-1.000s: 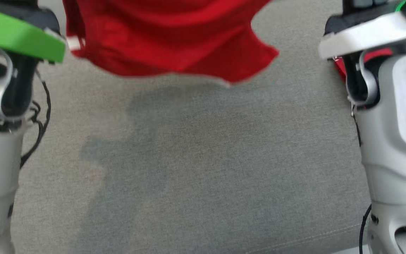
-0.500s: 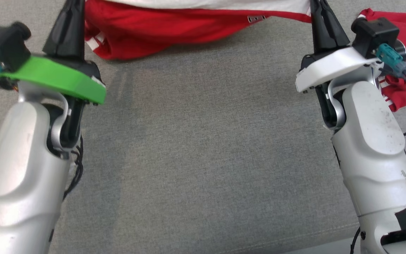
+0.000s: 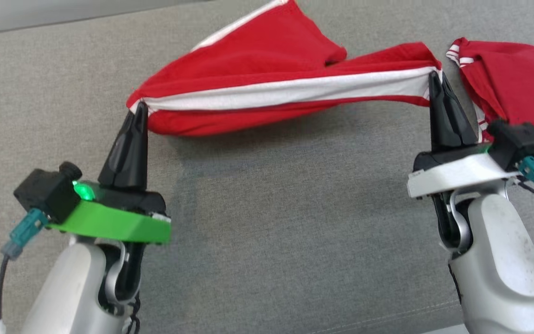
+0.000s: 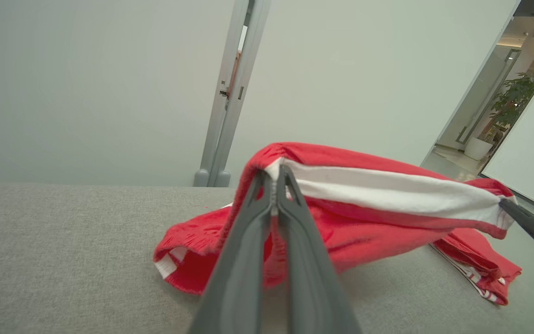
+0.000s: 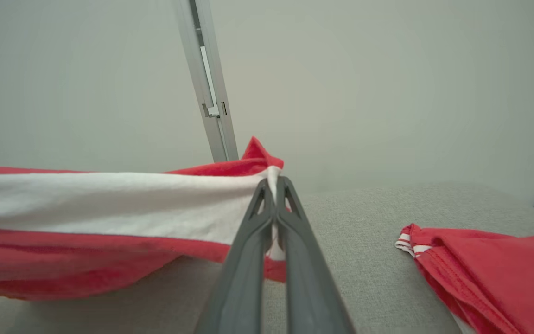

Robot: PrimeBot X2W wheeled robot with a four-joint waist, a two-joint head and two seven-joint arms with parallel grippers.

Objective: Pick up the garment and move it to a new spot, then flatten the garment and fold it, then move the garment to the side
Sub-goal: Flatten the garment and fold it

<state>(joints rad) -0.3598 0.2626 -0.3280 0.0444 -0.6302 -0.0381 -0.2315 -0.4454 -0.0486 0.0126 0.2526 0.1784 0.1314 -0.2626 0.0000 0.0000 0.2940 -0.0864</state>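
The left gripper (image 3: 140, 105) has its two dark fingers pinched fully together on one end of the white band of the garment (image 3: 267, 90), and the right gripper (image 3: 433, 75) is closed just as tightly on the band's other end. Both point away from the robot, fingertips raised, so the band hangs between them as a taut strip lifted off the grey fabric surface (image 3: 276, 218). Holding two ends well apart looks meant to draw the cloth out wide, so it can be laid down flat before folding.

The garment is red, and its long axis runs across the robot from left to right, the right end sitting a little farther away. The rest of the cloth trails from the band away from the robot, bunched and creased, its lower folds resting on the surface. A second red garment (image 3: 517, 86) with white stripes lies on the surface near the right gripper; whether it touches the held one cannot be told
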